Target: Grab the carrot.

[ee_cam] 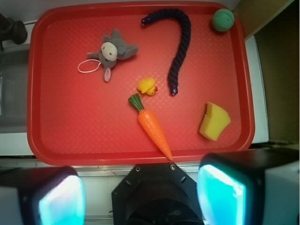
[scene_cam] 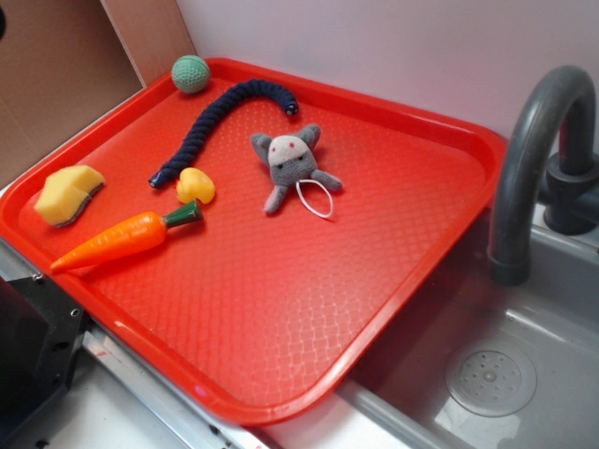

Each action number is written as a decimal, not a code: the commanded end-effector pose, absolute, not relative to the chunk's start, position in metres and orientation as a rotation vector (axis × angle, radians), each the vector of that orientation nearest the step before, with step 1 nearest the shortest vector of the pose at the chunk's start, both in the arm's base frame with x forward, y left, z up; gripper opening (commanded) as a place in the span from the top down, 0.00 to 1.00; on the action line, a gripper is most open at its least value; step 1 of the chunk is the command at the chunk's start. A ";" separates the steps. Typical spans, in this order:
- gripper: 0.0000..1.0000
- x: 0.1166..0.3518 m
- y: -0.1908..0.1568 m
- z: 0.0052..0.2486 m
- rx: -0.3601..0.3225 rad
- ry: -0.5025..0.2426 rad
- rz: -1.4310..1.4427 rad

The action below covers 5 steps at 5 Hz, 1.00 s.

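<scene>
The carrot (scene_cam: 122, 238) (ee_cam: 152, 126) is glossy orange with a dark green stub top. It lies flat on the red tray (scene_cam: 328, 281) (ee_cam: 70, 122) near the tray's edge, and its pointed tip reaches the rim closest to the robot's black base (ee_cam: 154, 197). In the wrist view my gripper (ee_cam: 140, 197) hangs high above that base, short of the tray. Its two cyan-lit fingers (ee_cam: 61, 201) stand wide apart, open, with nothing between them. The exterior view does not show the gripper.
Also on the tray are a grey plush mouse (scene_cam: 292, 168), a navy rope (scene_cam: 220, 112), a green ball (scene_cam: 191, 74), a yellow wedge (scene_cam: 67, 195) and a small yellow piece (scene_cam: 196, 185) beside the carrot's top. A grey faucet (scene_cam: 533, 159) and sink (scene_cam: 487, 374) stand to the right.
</scene>
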<state>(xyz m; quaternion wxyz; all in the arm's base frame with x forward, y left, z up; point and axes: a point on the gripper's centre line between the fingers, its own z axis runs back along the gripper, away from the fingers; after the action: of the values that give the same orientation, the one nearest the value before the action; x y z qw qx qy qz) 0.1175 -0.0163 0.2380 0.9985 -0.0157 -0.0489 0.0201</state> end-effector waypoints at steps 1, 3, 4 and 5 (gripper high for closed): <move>0.00 0.117 -0.016 0.238 -0.031 -0.098 0.040; 0.00 0.124 -0.015 0.223 0.004 -0.142 -0.019; 0.00 0.130 -0.006 0.202 0.000 -0.133 -0.047; 0.00 0.139 0.001 0.184 0.004 -0.103 -0.068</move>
<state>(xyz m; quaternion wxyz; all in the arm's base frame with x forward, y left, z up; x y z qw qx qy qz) 0.1372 -0.0021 0.1778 0.9985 0.0009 -0.0383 -0.0391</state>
